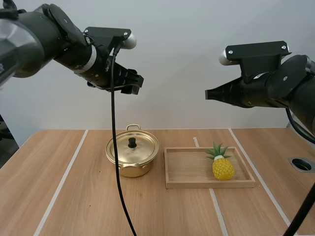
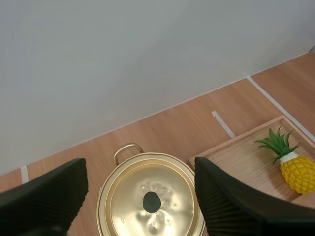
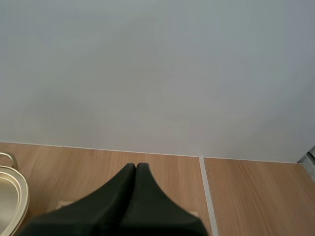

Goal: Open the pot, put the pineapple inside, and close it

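High view, lidded gold pot [image 1: 134, 168] on the bench [image 1: 74, 196], pineapple [image 1: 223, 167] in wooden tray [image 1: 206, 184] just beside it, left pincer [image 1: 133, 82] spread above pot, right pincer [image 1: 208, 94] pressed together above tray.

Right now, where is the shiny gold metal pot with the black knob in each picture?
High view: the gold pot stands on the wooden table, left of the wooden tray.
Left wrist view: it lies below the open left gripper.
Right wrist view: its rim shows beside the shut right gripper.
Shared landmark: the white stripe on the table.
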